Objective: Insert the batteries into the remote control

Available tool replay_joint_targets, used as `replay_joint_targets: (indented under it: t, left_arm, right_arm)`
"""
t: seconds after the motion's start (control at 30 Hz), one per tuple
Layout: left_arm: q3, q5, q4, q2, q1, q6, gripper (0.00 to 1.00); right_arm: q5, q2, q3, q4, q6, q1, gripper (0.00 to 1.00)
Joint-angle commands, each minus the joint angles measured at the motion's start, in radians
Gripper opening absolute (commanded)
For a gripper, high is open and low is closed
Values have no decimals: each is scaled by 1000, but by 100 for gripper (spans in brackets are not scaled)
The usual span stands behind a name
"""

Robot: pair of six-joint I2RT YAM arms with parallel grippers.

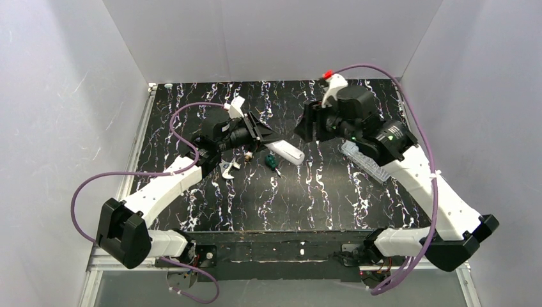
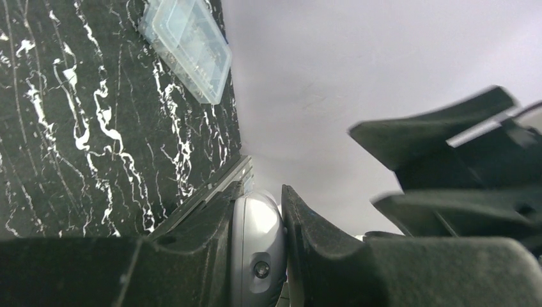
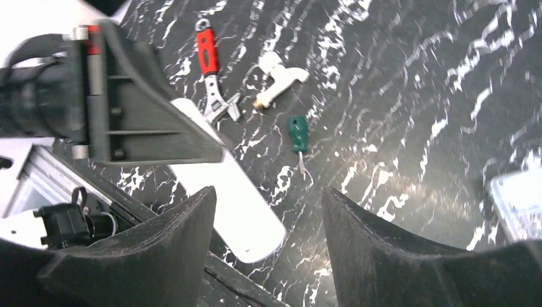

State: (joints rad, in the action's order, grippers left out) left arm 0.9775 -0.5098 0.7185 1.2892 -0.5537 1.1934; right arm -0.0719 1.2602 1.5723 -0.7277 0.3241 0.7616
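While the left arm works over the middle of the black marbled table (image 1: 192,204), its left gripper (image 2: 255,214) is closed tight on one rounded end of the remote control (image 3: 240,211). The rest of the handset juts out toward 4 o'clock in the top view. At 2 o'clock from it the right gripper (image 3: 268,195) hovers with its jaws spread wide and nothing between them.

A clear plastic box (image 1: 365,161) lies at 3 o'clock from the remote, well apart. A red-handled wrench (image 3: 208,57) and a white bent fitting (image 3: 278,77) sit at about 8 o'clock. A green-handled screwdriver (image 3: 297,134) lies at 7 o'clock, just beside the handset. We cannot pick out the batteries in any view, nor tell whether the recess is uncovered.

We judge the main risk to be leverage. Because the handset is pinched at one end only, a push on the far end could swing it or work it out of the jaws. The two grippers are also close together, so a careless reach by the right one could knock the remote or the left fingers.
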Motion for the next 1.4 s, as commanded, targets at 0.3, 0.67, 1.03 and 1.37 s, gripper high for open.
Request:
replay_joint_targets:
  t: [0.3,0.67,1.03,1.37]
  left_arm:
    - [16,-57,211,21,0,66,0]
    - [16,-57,249,54,1,86,0]
    - [4,-58,243,38,3,85,0]
    - [0,-56,246,32,5,86,0]
  right_arm:
    - [304,-161,-290,115,270,-201,69]
    - [284,-212,-357,157,301,-207,69]
    - [316,-191,-360,167,296,-210,68]
    - [351,-154,-352,142,275,-211,67]
